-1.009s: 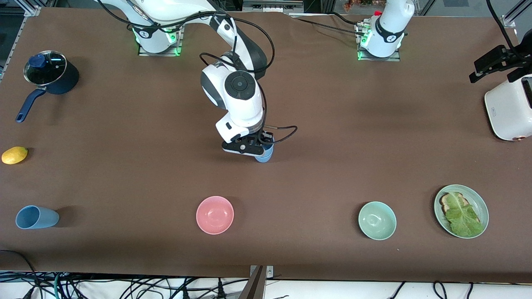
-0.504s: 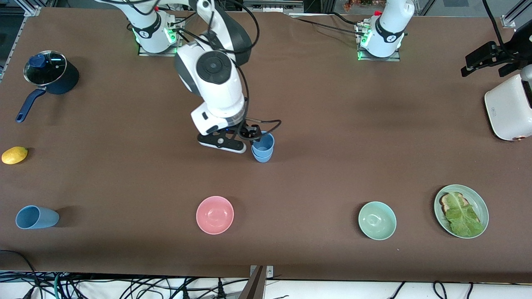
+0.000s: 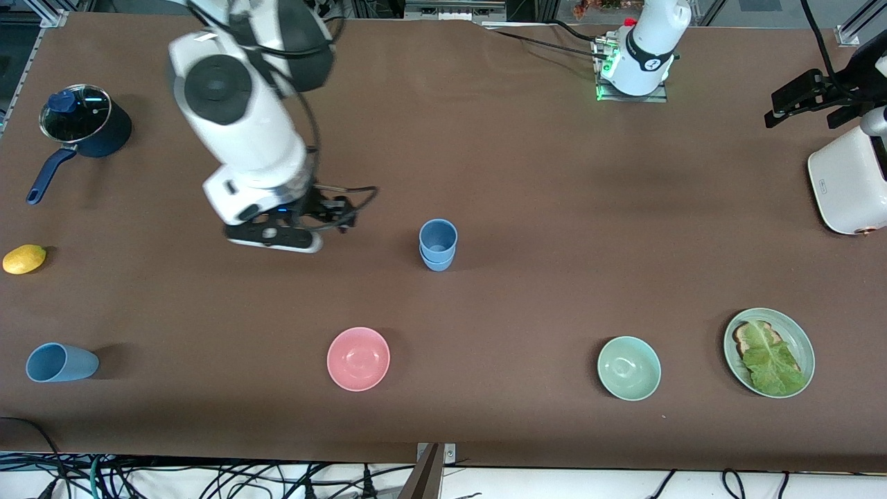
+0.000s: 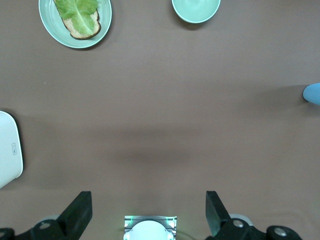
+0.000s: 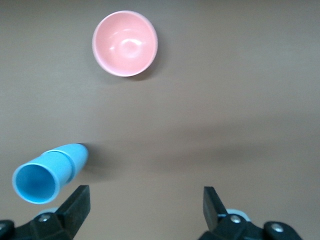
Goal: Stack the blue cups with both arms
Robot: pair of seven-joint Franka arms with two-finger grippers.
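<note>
Bare table surrounds the stacked cups (image 3: 438,244), two nested upright mid-table. A third cup (image 3: 59,362) lies on its side at the right arm's end, near the front edge. The right gripper (image 3: 277,234) hangs over bare table, fingers apart, empty. The left gripper (image 4: 149,212), fingers apart, waits high over bare table, beside the toaster (image 3: 849,181). The plate (image 3: 802,339) holds lettuce-topped toast (image 3: 768,359).

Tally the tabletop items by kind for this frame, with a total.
Blue cups: 3, two nested upright, one on its side
Bowls: 2, pink, mint-green
Plate with toast and lettuce: 1
Saucepan with lid: 1
Lemon: 1
Toaster: 1
Total: 9
</note>
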